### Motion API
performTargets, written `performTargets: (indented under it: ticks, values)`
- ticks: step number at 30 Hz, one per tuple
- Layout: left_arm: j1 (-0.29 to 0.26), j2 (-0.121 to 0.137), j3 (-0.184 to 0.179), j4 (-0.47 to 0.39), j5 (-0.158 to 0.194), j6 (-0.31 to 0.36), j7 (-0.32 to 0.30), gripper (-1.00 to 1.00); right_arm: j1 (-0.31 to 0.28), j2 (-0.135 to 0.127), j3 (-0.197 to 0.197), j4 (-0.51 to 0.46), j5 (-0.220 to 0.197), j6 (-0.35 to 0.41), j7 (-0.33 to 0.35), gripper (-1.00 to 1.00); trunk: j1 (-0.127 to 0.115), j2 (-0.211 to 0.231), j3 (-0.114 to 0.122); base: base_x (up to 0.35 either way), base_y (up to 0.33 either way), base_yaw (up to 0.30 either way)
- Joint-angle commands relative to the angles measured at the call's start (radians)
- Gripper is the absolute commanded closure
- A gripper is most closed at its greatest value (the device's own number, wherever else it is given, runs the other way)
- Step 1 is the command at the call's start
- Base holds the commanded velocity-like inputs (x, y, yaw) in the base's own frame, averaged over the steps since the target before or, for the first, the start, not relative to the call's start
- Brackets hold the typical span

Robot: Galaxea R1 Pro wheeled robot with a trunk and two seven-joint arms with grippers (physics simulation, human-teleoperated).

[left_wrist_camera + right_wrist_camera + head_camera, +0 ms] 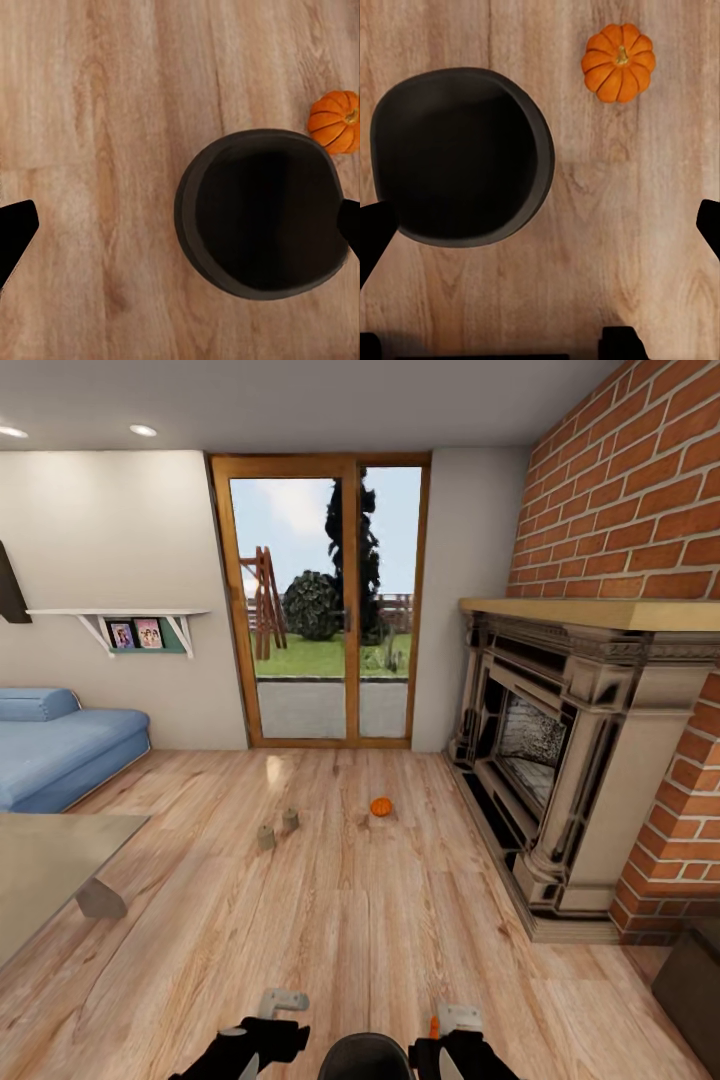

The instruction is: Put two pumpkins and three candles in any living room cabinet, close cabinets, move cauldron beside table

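The glossy grey coffee-table surface (50,860) sits at far left on the light wood plank floor (360,920), near the blue sofa (60,745). Two stubby beige-grey candles (277,829) stand mid-floor, apart from a small orange ribbed pumpkin (380,807). A round dark cauldron (262,214) rests on the planks beside another orange pumpkin (619,62). The left gripper (180,225) and right gripper (540,232) both hang above, jaws wide apart, holding nothing.
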Motion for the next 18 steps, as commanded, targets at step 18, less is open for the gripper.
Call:
performTargets:
  ticks: [18]
  values:
    - [0.001,0.005,-0.004,0.014,-0.012,-0.115,0.011,-1.00,0.000,-0.001,0.002,0.003,-0.009,-0.020,-0.006,-1.00,0.000,-0.001,-0.001,0.000,0.000,0.000]
